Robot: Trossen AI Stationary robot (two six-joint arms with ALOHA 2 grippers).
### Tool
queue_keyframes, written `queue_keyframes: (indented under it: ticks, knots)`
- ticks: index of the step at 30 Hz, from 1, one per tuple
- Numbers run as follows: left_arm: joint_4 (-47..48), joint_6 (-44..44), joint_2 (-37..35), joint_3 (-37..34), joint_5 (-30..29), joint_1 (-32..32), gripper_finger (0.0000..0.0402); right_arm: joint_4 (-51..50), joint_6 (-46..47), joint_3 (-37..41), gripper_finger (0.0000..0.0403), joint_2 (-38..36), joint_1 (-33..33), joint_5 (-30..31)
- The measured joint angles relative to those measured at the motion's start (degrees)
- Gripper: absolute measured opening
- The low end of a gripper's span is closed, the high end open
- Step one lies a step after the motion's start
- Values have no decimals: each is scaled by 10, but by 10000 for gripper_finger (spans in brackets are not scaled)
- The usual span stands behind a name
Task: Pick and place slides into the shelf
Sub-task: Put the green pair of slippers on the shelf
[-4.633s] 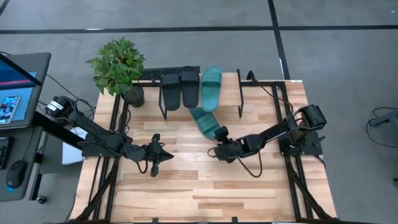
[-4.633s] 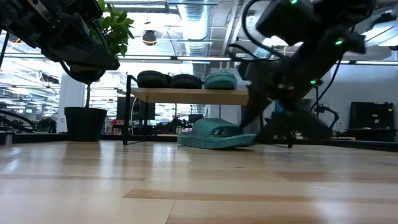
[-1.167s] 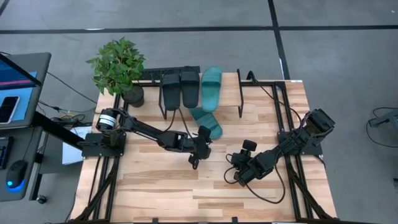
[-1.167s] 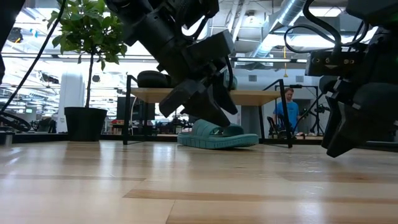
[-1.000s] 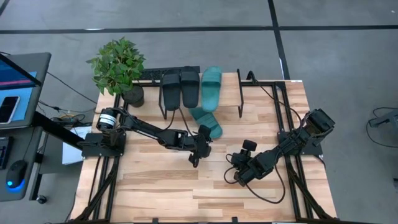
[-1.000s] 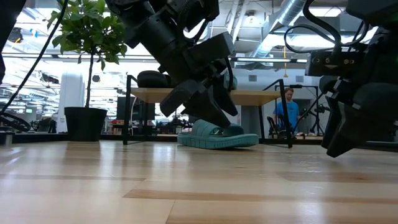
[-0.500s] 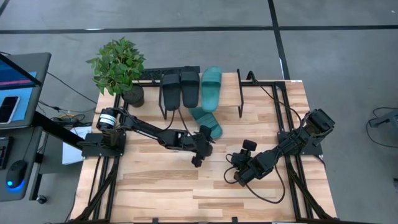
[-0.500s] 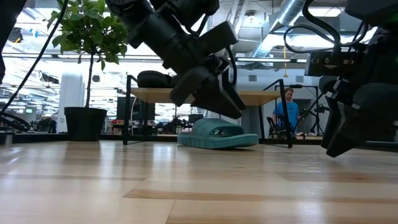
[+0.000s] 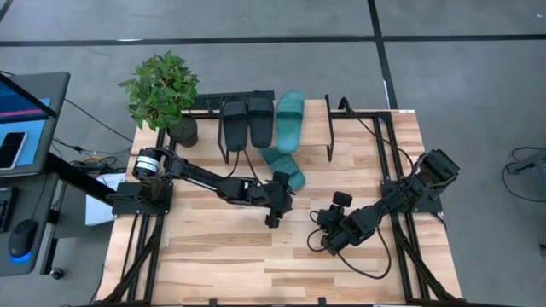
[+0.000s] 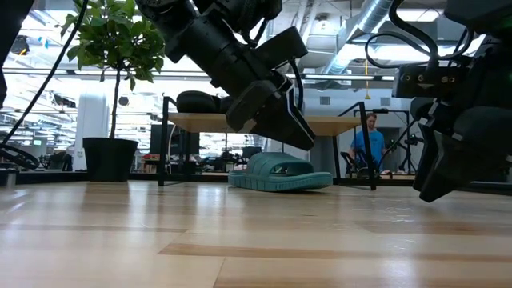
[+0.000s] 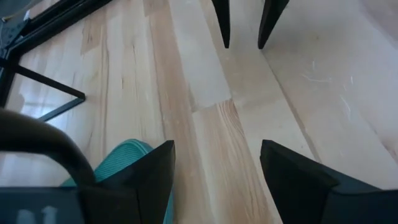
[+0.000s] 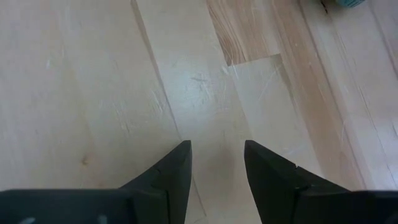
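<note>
1. The table (image 9: 256, 247), a light wooden plank top on a black frame, carried everything in the scene.
2. The shelf (image 9: 316, 128) stood at the far edge of the table, its plank top on thin black legs.
3. A potted plant (image 9: 160, 89) stood at the table's far left corner, just beside the shelf.
4. The left arm reached from the table's left side towards the middle, and its left pincer (image 9: 273, 217) hung above the table with its fingers (image 11: 152, 168) spread apart and nothing between them.
5. The right arm lay folded low on the right side, and its right pincer (image 9: 327, 243) hovered over bare boards, fingers (image 12: 171, 168) parted and gripping nothing.
6. Two black slides (image 9: 246, 119) lay side by side on the shelf top, with a teal slide (image 9: 289, 119) just beside them on the right.
7. A second teal slide (image 9: 280, 165) lay on the table in front of the shelf, partly beneath it, near the left pincer but not touched by it.
</note>
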State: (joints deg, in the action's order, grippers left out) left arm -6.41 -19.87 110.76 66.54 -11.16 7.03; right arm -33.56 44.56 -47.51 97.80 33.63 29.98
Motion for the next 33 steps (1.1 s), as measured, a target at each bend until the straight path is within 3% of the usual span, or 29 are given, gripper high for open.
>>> queue_keyframes:
  ticks: [17, 21, 27, 33]
  knots:
    - [-14, 21, 1, -31, -12, 0, 225, 0, 0, 0, 141, 0, 0, 0]
    - [-13, 39, 34, -27, -16, 0, 225, 1, 0, 0, 141, 0, 0, 0]
    - [-1, 14, 97, 32, -56, 1, 224, 7, 0, 0, 141, 0, 0, 0]
    - [40, -7, 103, 84, -77, 1, 224, 9, 0, 0, 141, 0, 0, 0]
